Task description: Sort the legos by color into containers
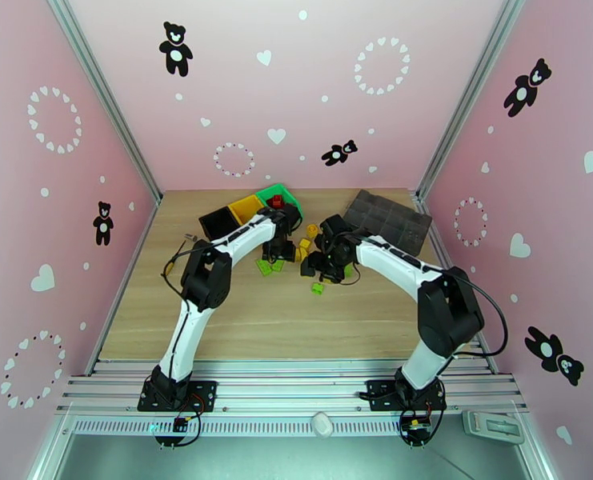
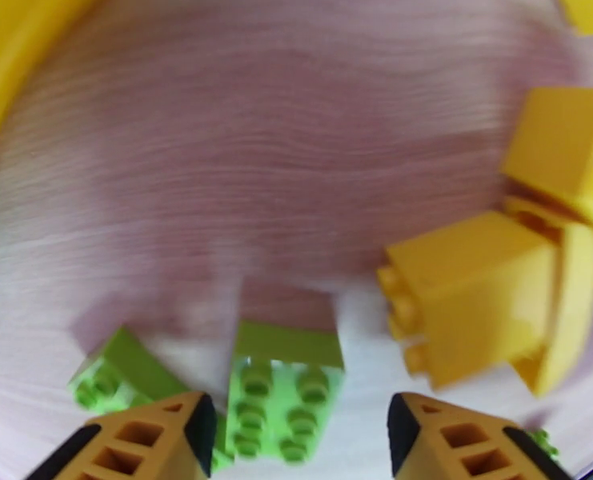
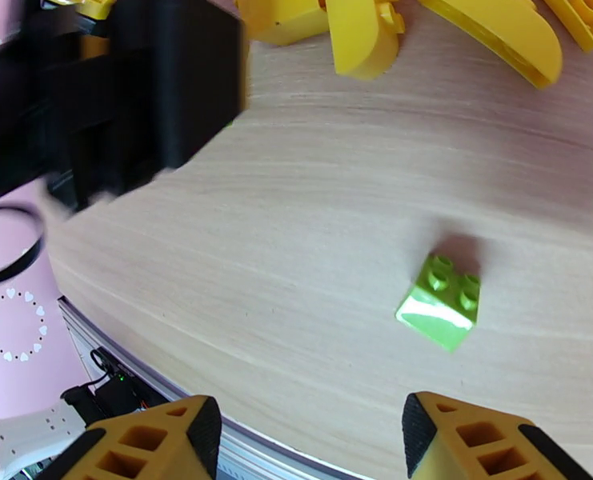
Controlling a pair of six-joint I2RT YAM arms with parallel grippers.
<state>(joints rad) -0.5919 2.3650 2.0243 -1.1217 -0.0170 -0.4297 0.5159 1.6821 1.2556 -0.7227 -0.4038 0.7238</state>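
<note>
A light green brick [image 2: 284,378] lies studs-up on the wooden table [image 1: 216,330], in the gap of the left gripper [image 2: 300,414]. Its jaws stand apart with a fingertip on either side of the brick, so nothing is clamped yet. A second green brick [image 2: 112,374] lies at 9 o'clock of the first. A heap of yellow bricks [image 2: 472,302] lies at 2 o'clock, apart from both. In the right wrist view a lone green brick [image 3: 442,302] lies on bare wood at 1 o'clock of the right gripper [image 3: 310,410], well ahead of its fingertips. That pincer is also spread and empty, and more yellow pieces [image 3: 360,26] lie along the 12 o'clock edge. From above, the loose bricks sit in the middle of the table around both grippers. The three joined bins stand at 11 o'clock of them: the black bin [image 1: 216,224], the yellow bin [image 1: 246,208] and the green bin [image 1: 284,190]. Some red pieces [image 1: 276,202] show at the green bin, though whether they lie inside it I cannot tell. What the black and yellow bins hold is too small to make out. The dark grey compartmented tray [image 1: 388,220] lies at 2 o'clock, away from the work. By my reading the sorting is far from finished, since several green and yellow bricks are on the table. The step in hand looks like a green pick-up by the left arm.
</note>
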